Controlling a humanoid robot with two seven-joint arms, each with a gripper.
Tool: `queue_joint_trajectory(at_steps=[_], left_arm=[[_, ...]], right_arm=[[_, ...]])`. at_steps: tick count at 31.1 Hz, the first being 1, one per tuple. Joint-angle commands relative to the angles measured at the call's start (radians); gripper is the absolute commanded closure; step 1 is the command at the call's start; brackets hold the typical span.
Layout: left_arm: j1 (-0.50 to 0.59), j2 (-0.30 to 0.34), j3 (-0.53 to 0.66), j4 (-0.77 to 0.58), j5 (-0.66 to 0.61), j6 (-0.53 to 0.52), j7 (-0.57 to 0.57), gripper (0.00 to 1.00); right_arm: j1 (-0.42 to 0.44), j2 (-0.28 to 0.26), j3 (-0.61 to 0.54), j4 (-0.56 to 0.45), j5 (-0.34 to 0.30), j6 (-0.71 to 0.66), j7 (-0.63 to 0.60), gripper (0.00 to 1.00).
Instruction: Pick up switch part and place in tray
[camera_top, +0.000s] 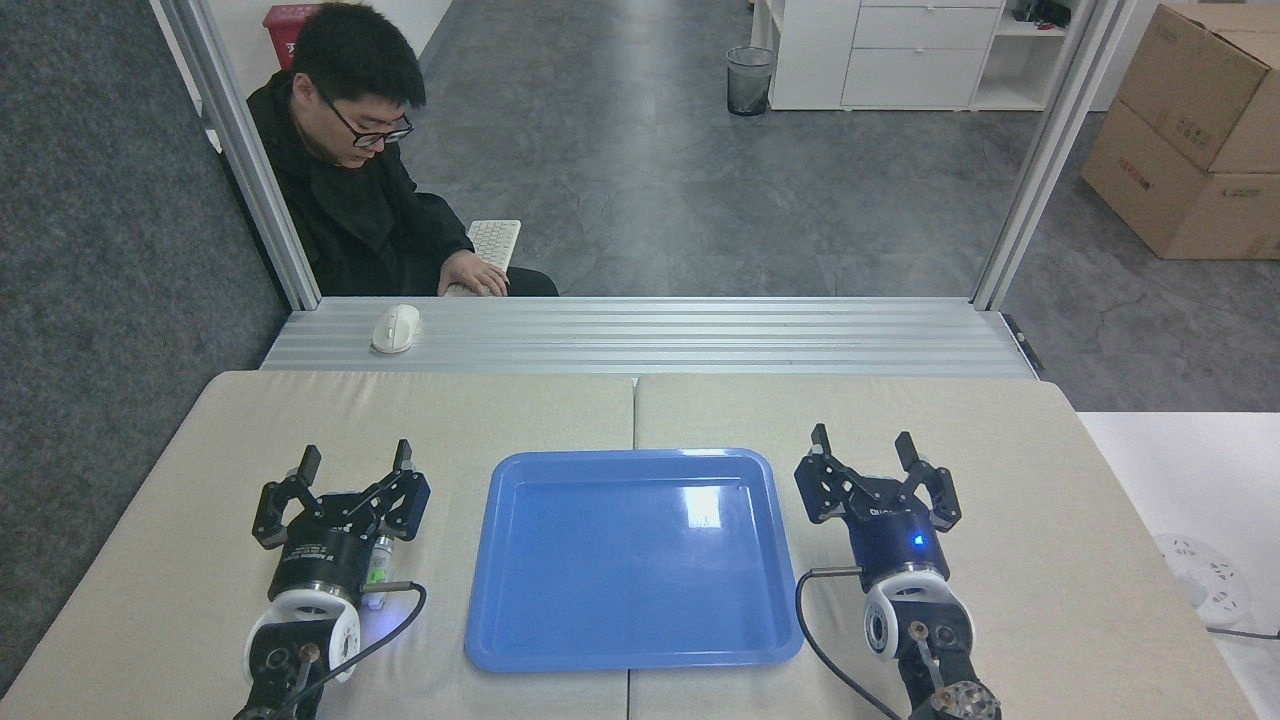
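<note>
— Switch part lies on the pad beside your left gripper, half hidden; both sets of jaws spread, empty.

— So?

— Back off, centre over its neck, then carry to the tray.

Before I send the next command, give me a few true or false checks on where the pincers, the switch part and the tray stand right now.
1. The tray holds nothing. True.
2. The switch part lies in the tray. False: it lies on the table beside the left arm's wrist, left of the tray.
3. The left pincer is open. True.
4. The right pincer holds the switch part. False: it is open and empty, right of the tray.
5. A computer mouse sits on the metal ledge beyond the table. True.
</note>
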Motion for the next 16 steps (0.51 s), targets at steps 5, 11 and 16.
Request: queue_joint_trajectory(at_steps=[5,11,16], left_arm=[[0.001,0.001,0.000,0.002,0.001,0.000,-0.001,0.00],[0.030,-0.001,0.000,0.004,-0.001,-0.001,0.001,0.00],[0.088,0.001,0.000,0.037,-0.008,-0.001,0.005,0.00]], right_arm=[[0.000,0.000,-0.032,0.000,-0.001,-0.001,0.000,0.00],[-0.001,0.000,-0.032,0.000,-0.001,-0.001,0.000,0.00],[0.000,0.000,-0.032,0.000,0.001,-0.001,0.000,0.00]])
